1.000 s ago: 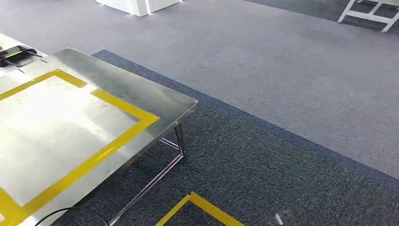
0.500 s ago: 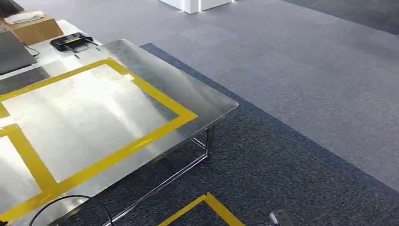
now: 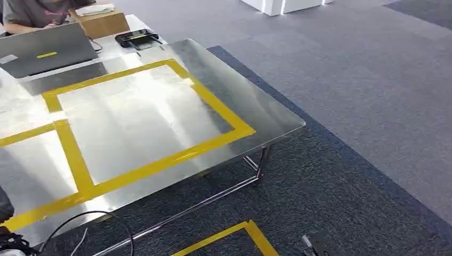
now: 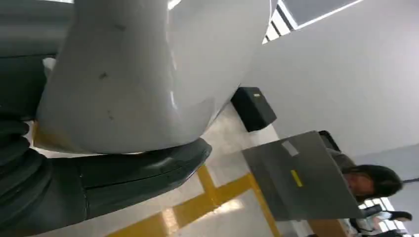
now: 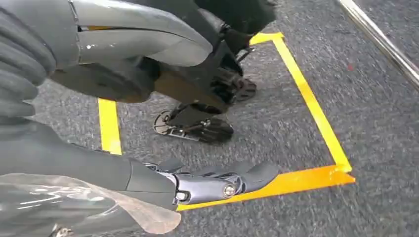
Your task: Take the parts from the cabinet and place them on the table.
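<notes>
Pressed against the dark thumb of the left hand [image 4: 99,182]: a large glossy white rounded part [image 4: 148,74], gripped from beneath and carried above the near left of the shiny steel table [image 3: 250,106]. Fingers on the part's other side hidden behind it. Hanging low over the floor, the right hand [image 5: 212,182], fingers stretched out straight and holding nothing, well apart from the part.

Compared with half a second ago, a whole picture shifted by the camera's own turning rather than by anything on the table moving. More of the tabletop in the head view, and in sight at the far left a grey laptop [image 3: 48,50], a brown cardboard box [image 3: 104,22] and a seated person [image 3: 32,10].

Across the steel top, rectangles of yellow tape [image 3: 133,170]. Just right of the box, a flat black device [image 3: 137,37]. Over the near left table edge, a looping thin black cable [image 3: 96,224]. Under and around the table, dark blue carpet [image 3: 320,186], with a corner of yellow floor tape [image 3: 234,234] near; farther right, paler grey carpet [image 3: 346,69].
</notes>
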Available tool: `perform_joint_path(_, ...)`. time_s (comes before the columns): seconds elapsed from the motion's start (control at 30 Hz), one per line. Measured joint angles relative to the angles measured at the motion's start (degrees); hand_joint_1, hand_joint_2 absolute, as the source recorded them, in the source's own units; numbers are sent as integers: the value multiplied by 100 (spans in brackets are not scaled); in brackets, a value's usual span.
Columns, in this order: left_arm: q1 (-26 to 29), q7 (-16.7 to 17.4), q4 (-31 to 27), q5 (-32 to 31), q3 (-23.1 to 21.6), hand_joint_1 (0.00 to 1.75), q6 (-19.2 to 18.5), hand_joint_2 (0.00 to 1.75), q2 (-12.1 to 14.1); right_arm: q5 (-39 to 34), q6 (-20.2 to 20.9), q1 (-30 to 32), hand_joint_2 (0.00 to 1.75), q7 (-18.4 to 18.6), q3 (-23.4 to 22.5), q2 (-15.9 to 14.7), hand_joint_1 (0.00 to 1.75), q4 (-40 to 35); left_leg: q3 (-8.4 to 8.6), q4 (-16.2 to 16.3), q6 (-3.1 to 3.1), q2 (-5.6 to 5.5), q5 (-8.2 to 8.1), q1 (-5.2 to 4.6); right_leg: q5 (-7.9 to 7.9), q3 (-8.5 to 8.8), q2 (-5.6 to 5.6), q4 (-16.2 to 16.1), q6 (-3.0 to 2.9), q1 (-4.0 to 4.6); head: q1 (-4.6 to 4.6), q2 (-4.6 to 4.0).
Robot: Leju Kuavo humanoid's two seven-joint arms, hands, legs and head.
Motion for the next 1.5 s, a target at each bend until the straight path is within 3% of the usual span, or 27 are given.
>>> perform_joint_path(0.1,-124,226,235,-286,-57,175,-180,175,150,-9,20,-129,175,126,0,2,0,-2,-67,19,85,-159,11,-9,-10,30,-185,-20,70,7,22,0)
perform_joint_path(0.13,-183,306,304,-385,-94,175,-265,175,195,-9,24,-171,175,155,2,2,0,-4,-43,-33,138,-209,51,47,-76,-30,-86,14,122,-20,24,0)
perform_joint_path(0.17,-266,376,385,-463,-140,175,-323,175,232,-7,26,-199,175,162,2,4,0,-4,-51,-34,163,-225,57,50,-202,-95,242,200,140,-29,46,0)
perform_joint_path(0.2,-367,457,466,-542,-175,175,-396,175,269,-2,31,-220,175,199,2,4,0,-4,-64,-33,191,-270,63,49,-411,-275,418,586,142,-37,61,0)
perform_joint_path(0.27,-512,590,625,-706,-284,175,-507,175,337,18,28,-220,175,269,0,4,0,-4,-76,-30,212,-354,66,39,-801,-812,538,1614,157,-40,81,0)
perform_joint_path(0.3,-555,665,693,-809,-321,175,-566,175,365,37,31,-220,175,308,-2,4,0,-4,-74,-29,212,-384,66,32,-831,-996,543,1894,159,-39,81,0)
perform_joint_path(0.33,-607,752,767,-918,-365,175,-638,175,411,66,44,-221,175,332,-4,4,0,-2,-68,-26,212,-412,66,27,-707,-1050,543,1885,152,-38,77,-2)
perform_joint_path(0.37,-672,809,855,-1005,-411,175,-695,175,474,72,46,-228,175,345,-11,4,0,-4,-64,-25,211,-437,65,26,-456,-972,544,1604,136,-38,83,0)
perform_joint_path(0.43,-825,911,990,-1143,-485,175,-815,175,542,116,114,-247,175,338,-22,4,0,-2,-40,-22,195,-476,55,26,146,-551,552,572,86,-38,81,0)
perform_joint_path(0.47,-907,964,1082,-1211,-538,175,-881,175,595,133,151,-266,175,336,-28,4,0,2,-50,-20,177,-484,45,21,221,-410,591,206,57,-35,81,0)
perform_joint_path(0.5,-993,1025,1154,-1287,-568,175,-940,175,645,153,160,-287,175,339,-28,4,0,7,-84,29,150,-503,35,-18,188,-311,607,78,48,-33,72,0)
perform_joint_path(0.53,-1073,1118,1225,-1402,-616,175,-1029,175,692,181,183,-310,175,367,-28,7,0,7,-121,47,142,-508,44,-21,205,-328,603,78,59,-48,68,0)
perform_joint_path(0.57,-1137,1176,1287,-1491,-662,175,-1100,175,737,201,203,-317,175,376,-31,13,0,7,-129,44,187,-511,58,-21,210,-337,604,82,71,-37,68,0)
perform_joint_path(0.63,-1268,1239,1434,-1637,-750,175,-1206,175,820,260,262,-327,175,389,-50,17,0,7,-113,30,183,-509,59,-13,210,-336,615,84,69,-26,63,0)
perform_joint_path(0.87,-1414,1256,1777,-1757,-898,175,-1243,175,988,354,363,-338,175,339,-81,15,0,87,-91,-12,134,-508,79,15,199,-333,613,91,18,5,68,0)
perform_joint_path(0.93,-1425,1259,1842,-1759,-931,175,-1243,175,1005,354,365,-338,175,330,-96,15,0,105,-92,-15,94,-508,79,21,194,-333,612,92,3,10,68,0)
perform_joint_path(1.1,-1609,1571,1925,-2110,-1130,175,-1604,175,1023,474,437,-405,175,411,-181,52,0,131,-96,-15,84,-508,81,24,194,-329,604,94,-1,9,72,0)
perform_joint_path(1.3,-1650,1687,2019,-2242,-1233,175,-1429,175,994,686,535,-424,175,426,-350,98,0,162,-97,-10,81,-508,78,10,198,-327,606,94,-6,-2,72,0)
perform_joint_path(1.33,-1650,1709,2028,-2253,-1233,0,-1414,175,992,704,540,-426,0,428,-372,109,0,170,-98,-9,81,-508,78,8,198,-326,604,94,-5,-3,72,0)
perform_joint_path(1.5,-1610,1766,2030,-2290,-1189,0,-1159,175,979,839,553,-417,0,420,-520,164,0,199,-99,-9,83,-508,77,0,198,-327,604,94,-5,-13,72,0)
